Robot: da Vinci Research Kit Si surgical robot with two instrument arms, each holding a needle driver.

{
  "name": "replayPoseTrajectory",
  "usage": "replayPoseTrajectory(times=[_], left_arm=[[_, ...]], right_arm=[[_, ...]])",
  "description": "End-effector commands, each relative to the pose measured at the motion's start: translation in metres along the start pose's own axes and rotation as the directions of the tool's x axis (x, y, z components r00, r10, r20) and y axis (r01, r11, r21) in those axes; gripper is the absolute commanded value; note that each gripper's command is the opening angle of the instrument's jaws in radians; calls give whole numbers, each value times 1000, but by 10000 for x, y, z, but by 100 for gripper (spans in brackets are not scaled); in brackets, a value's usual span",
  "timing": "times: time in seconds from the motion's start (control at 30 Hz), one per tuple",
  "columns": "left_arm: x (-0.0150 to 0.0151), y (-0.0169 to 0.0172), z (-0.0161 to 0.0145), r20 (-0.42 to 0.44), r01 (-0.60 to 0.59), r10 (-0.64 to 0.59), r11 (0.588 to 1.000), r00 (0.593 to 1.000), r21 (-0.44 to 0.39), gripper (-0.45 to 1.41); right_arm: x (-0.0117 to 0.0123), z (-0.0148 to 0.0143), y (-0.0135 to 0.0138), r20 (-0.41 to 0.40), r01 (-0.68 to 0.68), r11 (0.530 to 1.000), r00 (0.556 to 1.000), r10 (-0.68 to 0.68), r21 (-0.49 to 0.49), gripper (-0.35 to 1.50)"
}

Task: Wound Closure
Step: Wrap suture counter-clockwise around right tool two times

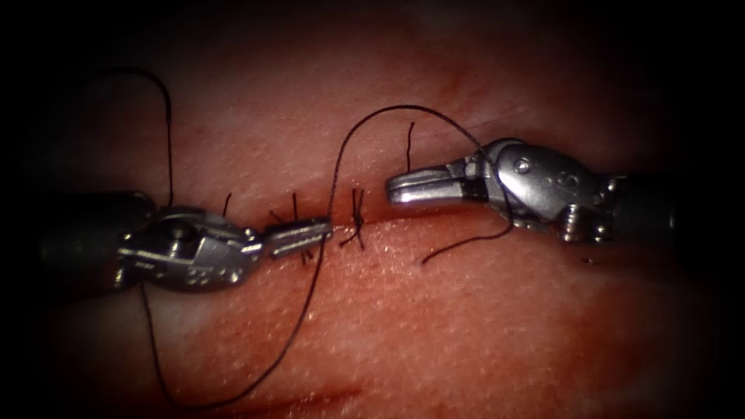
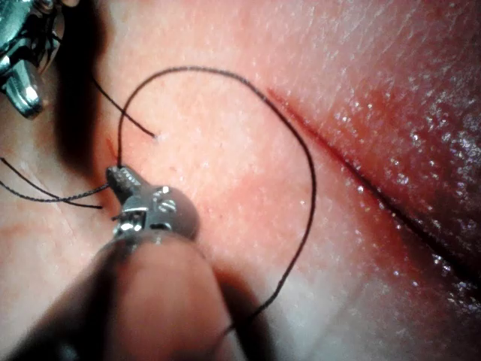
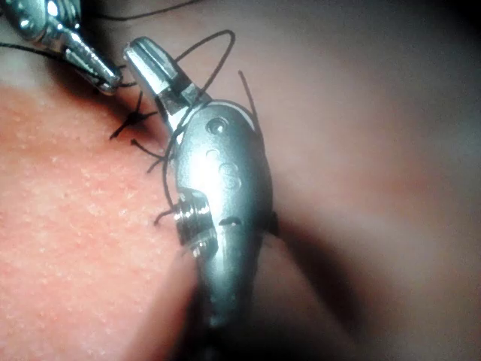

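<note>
ok, my left tool point(image 1: 299, 235) is clamped on the thread point(image 1: 339, 167) just left of the knot point(image 1: 357, 217) at the cut point(image 1: 434, 221), right tool point(image 1: 400, 186) closed and empty; thread's limp, light, slippery, so grip near the knot.

Nothing besides the task's things.

both tools have silver metal jaws, rounded wrist housings with small screws and holes, on dark shafts
</note>
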Motion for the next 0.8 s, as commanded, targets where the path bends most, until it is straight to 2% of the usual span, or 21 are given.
replayPoseTrajectory(times=[0.03,0.13,0.23,0.37,0.4,0.43,0.5,0.57,0.67,0.73,0.8], left_arm=[[1,3,10,-5,-6,6,1000,1000,-7,-45],[15,9,17,-19,-14,14,1000,1000,-23,-45],[32,12,21,-31,-18,17,999,999,-36,-45],[55,13,24,-54,-21,19,999,998,-46,-45],[62,14,25,-59,-22,19,999,998,-49,-45],[72,15,27,-70,-18,15,999,997,-51,-45],[83,15,29,-80,-27,22,998,997,-59,-45],[90,16,30,-86,-35,29,997,996,-67,-45],[100,14,28,-97,-41,34,997,995,-67,-45],[105,11,25,-109,-46,38,997,993,-69,-45],[107,6,20,-117,-60,52,996,992,-71,-45]], right_arm=[[-4,13,2,-8,2,1000,1000,-3,-14,-35],[-5,23,-1,-10,5,998,1000,-6,-66,-35],[-5,32,-7,-7,9,995,1000,-10,-101,-10],[-5,42,-12,18,78,980,997,-76,-182,37],[-6,44,-13,31,98,974,995,-93,-207,61],[-8,48,-14,70,137,956,990,-123,-259,88],[-12,51,-16,106,162,938,985,-136,-306,104],[-14,52,-16,144,194,920,978,-153,-340,116],[-17,53,-14,259,280,883,947,-189,-378,131],[-19,53,-12,342,341,866,915,-215,-367,136],[-21,51,-11,405,366,867,888,-217,-337,138]])
